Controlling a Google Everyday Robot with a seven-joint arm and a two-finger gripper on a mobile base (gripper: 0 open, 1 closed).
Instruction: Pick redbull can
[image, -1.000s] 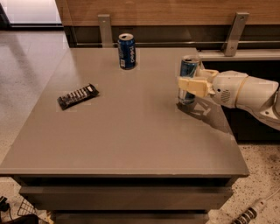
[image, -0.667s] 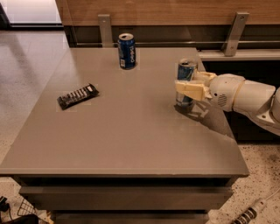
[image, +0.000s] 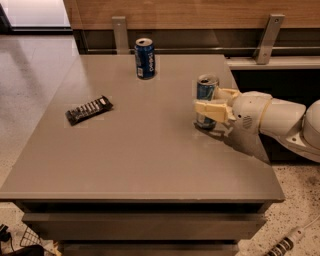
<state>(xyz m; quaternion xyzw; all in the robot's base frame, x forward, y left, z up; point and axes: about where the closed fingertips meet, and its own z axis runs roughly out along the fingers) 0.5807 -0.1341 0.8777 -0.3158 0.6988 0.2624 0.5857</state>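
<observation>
The redbull can (image: 206, 89), slim, silver and blue with a shiny top, stands upright near the right edge of the grey table (image: 140, 155). My gripper (image: 207, 103) comes in from the right on a white arm (image: 272, 117). Its cream fingers (image: 213, 109) are closed on the can's sides, one in front and one behind. The can's middle is hidden behind the front finger. I cannot tell whether its base touches the table.
A wider dark-blue Pepsi can (image: 145, 59) stands at the back middle of the table. A dark wrapped snack bar (image: 89, 110) lies at the left. A wooden wall with metal brackets (image: 120, 33) runs behind. The table's right edge is close to the arm.
The gripper and the redbull can have moved together to the left and a little toward the front. The Pepsi can and the snack bar have not moved.
</observation>
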